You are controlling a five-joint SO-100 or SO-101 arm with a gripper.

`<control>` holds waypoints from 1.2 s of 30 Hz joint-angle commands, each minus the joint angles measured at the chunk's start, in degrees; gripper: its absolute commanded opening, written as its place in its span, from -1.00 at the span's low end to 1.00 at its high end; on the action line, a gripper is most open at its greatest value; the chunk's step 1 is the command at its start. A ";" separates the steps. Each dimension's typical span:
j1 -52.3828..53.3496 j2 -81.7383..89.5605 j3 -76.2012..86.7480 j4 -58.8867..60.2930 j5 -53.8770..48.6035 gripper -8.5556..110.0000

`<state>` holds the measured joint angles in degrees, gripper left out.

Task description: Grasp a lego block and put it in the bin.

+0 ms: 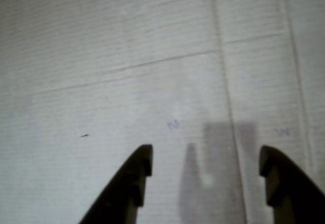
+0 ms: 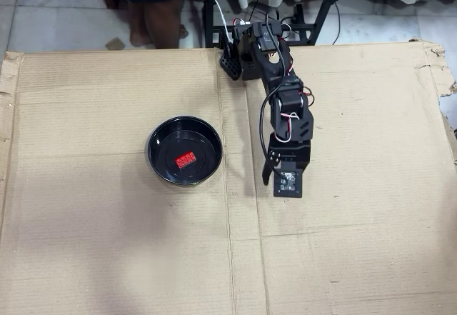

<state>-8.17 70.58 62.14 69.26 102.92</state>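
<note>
lego block point(image 2: 186, 160) in bin point(image 2: 161, 171), claw point(image 1: 205, 163) open, empty

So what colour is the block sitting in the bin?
Bright red; the block lies inside the glossy black bin, best seen in the overhead view.

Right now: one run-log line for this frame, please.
lego block: inside bin | gripper: open, empty, over bare cardboard | arm: right of bin in overhead view, apart from it

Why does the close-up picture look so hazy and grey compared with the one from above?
The wrist view is soft and washed out, the cardboard pale, the hand dark with its shadow between the fingers. The overhead view is sharp but unevenly lit, with glare on the bin rim around the lego block.
</note>
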 commanded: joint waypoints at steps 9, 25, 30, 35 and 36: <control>-1.14 2.46 -5.45 15.29 0.09 -0.44; -1.32 -2.81 2.99 -9.05 0.44 -0.45; -1.14 -2.81 3.69 -8.44 0.35 -0.45; -0.97 -0.53 5.36 -8.35 0.35 -0.45; -0.97 0.18 6.06 -8.53 0.35 -0.45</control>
<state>-9.67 66.97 68.03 61.26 103.18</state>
